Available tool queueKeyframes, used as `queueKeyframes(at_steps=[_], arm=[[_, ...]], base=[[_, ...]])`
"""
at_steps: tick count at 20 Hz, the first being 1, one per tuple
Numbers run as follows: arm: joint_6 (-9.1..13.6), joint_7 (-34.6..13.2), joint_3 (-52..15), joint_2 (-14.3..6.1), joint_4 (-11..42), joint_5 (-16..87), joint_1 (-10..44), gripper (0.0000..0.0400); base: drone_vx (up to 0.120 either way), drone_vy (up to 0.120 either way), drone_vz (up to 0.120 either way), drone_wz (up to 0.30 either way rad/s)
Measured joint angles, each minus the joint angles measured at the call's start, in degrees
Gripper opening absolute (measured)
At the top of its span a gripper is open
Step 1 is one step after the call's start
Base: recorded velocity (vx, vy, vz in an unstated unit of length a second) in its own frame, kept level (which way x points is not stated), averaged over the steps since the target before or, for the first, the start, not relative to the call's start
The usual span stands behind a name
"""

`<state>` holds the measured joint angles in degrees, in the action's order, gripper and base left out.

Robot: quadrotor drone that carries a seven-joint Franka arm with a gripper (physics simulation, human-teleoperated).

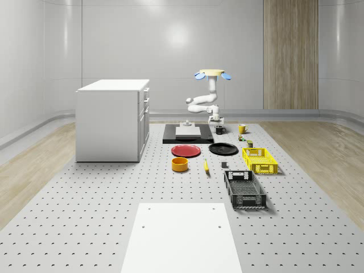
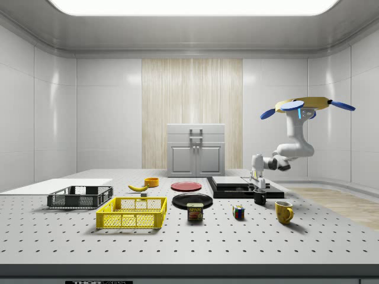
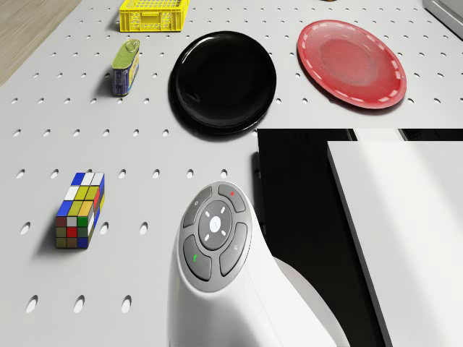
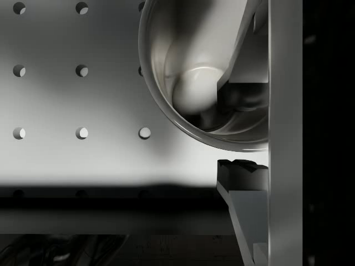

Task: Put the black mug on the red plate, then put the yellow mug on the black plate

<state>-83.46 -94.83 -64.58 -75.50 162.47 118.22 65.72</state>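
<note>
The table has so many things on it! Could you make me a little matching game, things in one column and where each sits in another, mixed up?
Things:
1. black mug
2. yellow mug
3. banana
4. Rubik's cube

Places:
A. beside the orange bowl
B. on the table, near the tin can and the black plate
C. under the gripper, by the black slab
D. alone towards the side view's right

Pairs: 1-C, 2-D, 3-A, 4-B
</note>
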Motion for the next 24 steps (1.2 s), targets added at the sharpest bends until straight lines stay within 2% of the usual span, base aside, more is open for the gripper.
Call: queueKeyframes(at_steps=[4,9,14,19,24], arm=[[-0.18,-0.17,-0.31,-0.29,0.05,-0.37,0.16,0.0114],[0.93,-0.71,-3.23,-0.33,0.90,-3.22,0.31,0.0111],[2.20,-1.42,-7.02,-0.35,1.75,-6.92,0.66,0.0110],[2.35,-1.91,-8.96,-0.80,2.03,-8.92,1.05,0.0110],[1.93,-2.21,-9.78,-1.47,2.09,-9.88,1.35,0.0110]], base=[[0.000,0.000,0.000,0.000],[0.000,0.000,0.008,0.000],[0.000,0.000,0.120,0.000],[0.000,0.000,0.120,0.000],[0.112,-0.112,0.120,0.000]])
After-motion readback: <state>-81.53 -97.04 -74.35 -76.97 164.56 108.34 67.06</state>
